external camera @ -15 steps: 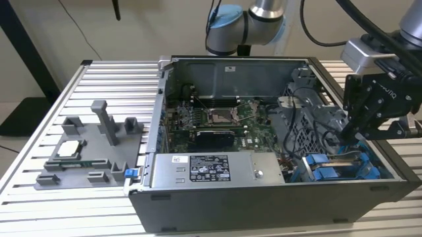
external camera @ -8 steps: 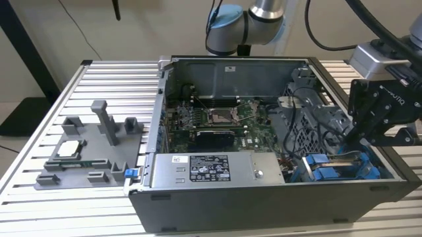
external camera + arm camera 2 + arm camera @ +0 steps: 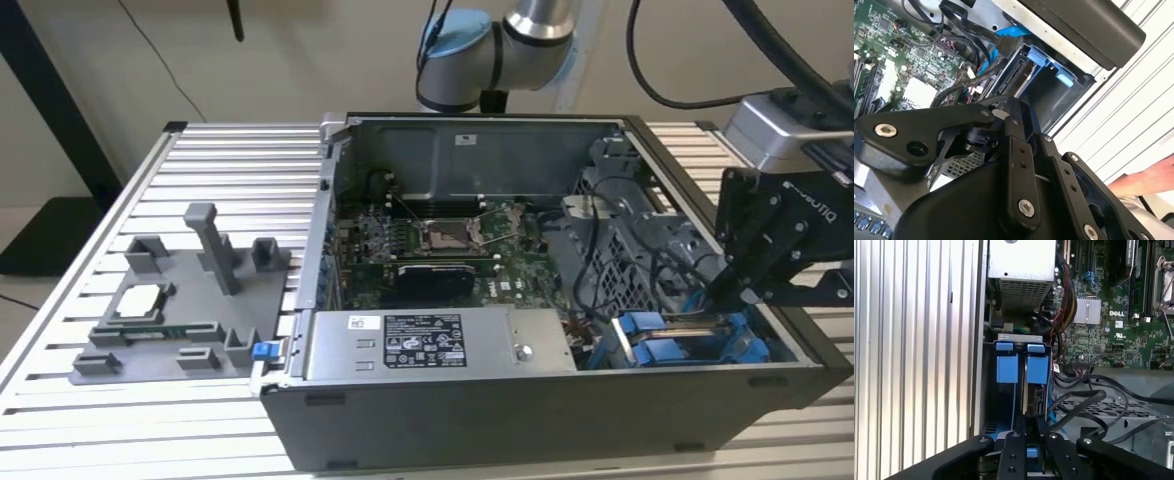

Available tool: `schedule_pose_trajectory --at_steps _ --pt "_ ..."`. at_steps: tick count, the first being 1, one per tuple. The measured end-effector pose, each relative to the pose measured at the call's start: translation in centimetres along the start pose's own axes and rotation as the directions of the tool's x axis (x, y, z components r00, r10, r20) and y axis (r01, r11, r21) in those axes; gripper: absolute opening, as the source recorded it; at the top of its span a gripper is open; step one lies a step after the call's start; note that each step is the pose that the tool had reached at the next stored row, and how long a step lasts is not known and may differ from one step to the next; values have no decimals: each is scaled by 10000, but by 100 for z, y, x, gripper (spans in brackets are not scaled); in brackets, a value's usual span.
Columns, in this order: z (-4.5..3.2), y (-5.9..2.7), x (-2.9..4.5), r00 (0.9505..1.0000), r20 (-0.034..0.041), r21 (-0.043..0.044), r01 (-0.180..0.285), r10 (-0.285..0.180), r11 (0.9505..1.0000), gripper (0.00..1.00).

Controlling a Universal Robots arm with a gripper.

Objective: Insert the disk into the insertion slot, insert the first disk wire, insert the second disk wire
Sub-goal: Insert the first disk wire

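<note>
The disk (image 3: pixel 1037 395) stands on edge inside the insertion slot (image 3: pixel 1006 367), a grey bay with blue clips near the case corner at the exterior view's right (image 3: pixel 667 345). Its dark connector edge (image 3: pixel 1010 75) faces my gripper (image 3: pixel 1029 424). The black fingers are drawn close together right at that edge, reaching down into the bay (image 3: pixel 725 295). A thick black disk wire (image 3: pixel 1079 402) loops across the drive cage and ends at the fingertips; its plug is hidden between them. A blue wire (image 3: pixel 1004 34) runs beside the bay.
The open computer case lies on a slatted aluminium table (image 3: pixel 200 140). Inside are the motherboard (image 3: pixel 441 245) and the silver power-supply box (image 3: pixel 427 340). A grey fixture (image 3: pixel 174 310) holds parts at the exterior view's left. A person's hand (image 3: pixel 1149 180) rests beyond the case wall.
</note>
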State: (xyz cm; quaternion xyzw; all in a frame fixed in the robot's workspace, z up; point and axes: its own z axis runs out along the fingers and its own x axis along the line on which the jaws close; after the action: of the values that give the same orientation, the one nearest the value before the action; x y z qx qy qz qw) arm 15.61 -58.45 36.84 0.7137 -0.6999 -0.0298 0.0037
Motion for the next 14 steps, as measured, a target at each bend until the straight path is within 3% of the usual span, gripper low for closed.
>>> schedule_pose_trajectory --at_steps 5,9,14 --pt "26 -51 44 10000 3 -105 -4 4 9999 0" --pt "52 -77 53 10000 22 -119 -3 4 9999 0" --pt "69 -115 54 9998 191 -132 7 -4 9999 0"
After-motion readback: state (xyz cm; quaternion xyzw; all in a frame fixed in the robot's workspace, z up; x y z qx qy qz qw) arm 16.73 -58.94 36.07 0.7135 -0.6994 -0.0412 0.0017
